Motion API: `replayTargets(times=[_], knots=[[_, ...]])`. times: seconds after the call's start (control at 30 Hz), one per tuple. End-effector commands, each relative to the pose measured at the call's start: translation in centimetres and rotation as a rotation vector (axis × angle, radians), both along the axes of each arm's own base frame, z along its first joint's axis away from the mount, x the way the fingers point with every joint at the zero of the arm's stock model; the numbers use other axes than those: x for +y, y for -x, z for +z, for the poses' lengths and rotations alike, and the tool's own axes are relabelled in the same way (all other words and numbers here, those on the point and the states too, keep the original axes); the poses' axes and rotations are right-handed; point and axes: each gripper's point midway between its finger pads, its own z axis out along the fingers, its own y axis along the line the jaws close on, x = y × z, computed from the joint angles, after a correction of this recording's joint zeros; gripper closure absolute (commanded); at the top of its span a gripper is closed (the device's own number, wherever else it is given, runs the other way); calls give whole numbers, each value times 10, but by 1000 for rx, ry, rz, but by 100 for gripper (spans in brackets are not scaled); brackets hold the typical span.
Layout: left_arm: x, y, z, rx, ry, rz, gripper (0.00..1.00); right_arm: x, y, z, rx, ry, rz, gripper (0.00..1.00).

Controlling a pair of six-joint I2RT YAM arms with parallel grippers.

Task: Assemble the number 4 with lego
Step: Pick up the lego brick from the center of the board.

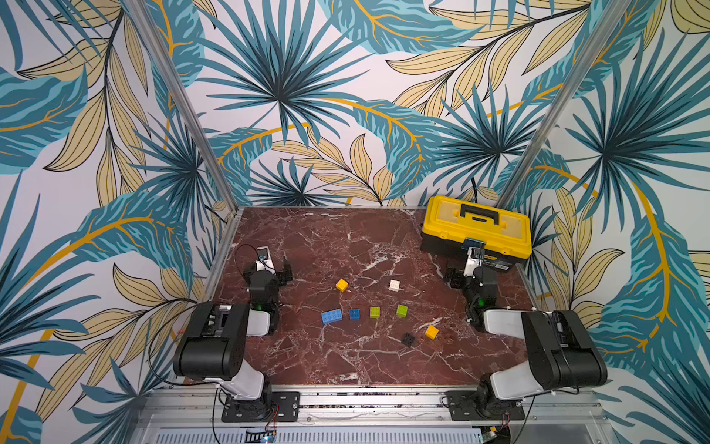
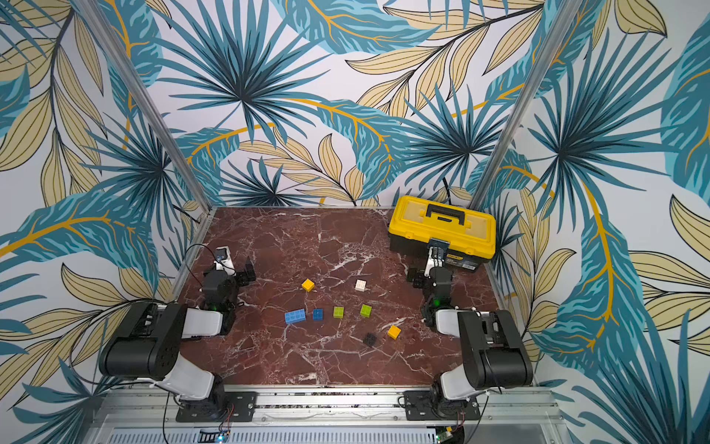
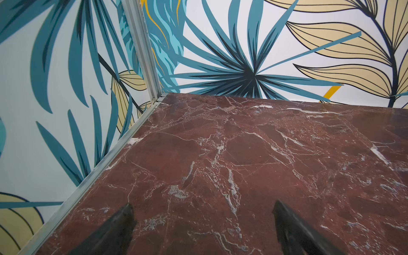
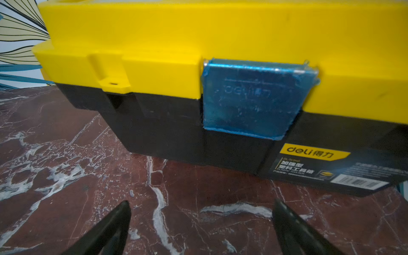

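We log eight studded plastic lego bricks (image 2: 338, 312), loose and apart, mid-table on the glossy red-marble table (image 1: 307, 246). In a row lie the long light-blue brick (image 1: 332, 316), dark blue brick (image 1: 354, 314) and two lime bricks (image 1: 375, 312). Farther are the yellow brick (image 1: 341, 285) and white brick (image 1: 394, 285), nearer the black brick (image 1: 408, 339). Far right, the yellow-lidded black toolbox (image 1: 453, 223) is latched, contents hidden. The left claw (image 3: 203, 207) and right claw (image 4: 202, 205) gape, empty.

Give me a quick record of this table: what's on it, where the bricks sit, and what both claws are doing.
surface: red-brown marble tabletop
far row: yellow square brick, white square brick
middle row: long light-blue brick, dark blue square brick, lime green square brick, second lime green square brick
near pair: black square brick, orange-yellow square brick
assembly: none joined, all bricks apart
far right corner: yellow-and-black plastic toolbox, lid shut
left claw: open, empty
right claw: open, empty, facing toolbox
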Motion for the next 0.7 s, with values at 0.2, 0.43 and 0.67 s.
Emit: replayTargets(times=[0.2, 0.43, 0.67], knots=[[-3, 2, -1, -4, -7, -15, 0, 7, -1, 0, 4, 6, 36, 1], [-3, 2, -1, -3, -5, -15, 0, 6, -1, 1, 3, 6, 35, 1], [-3, 1, -2, 3, 6, -28, 0, 3, -2, 6, -15, 19, 20, 1]])
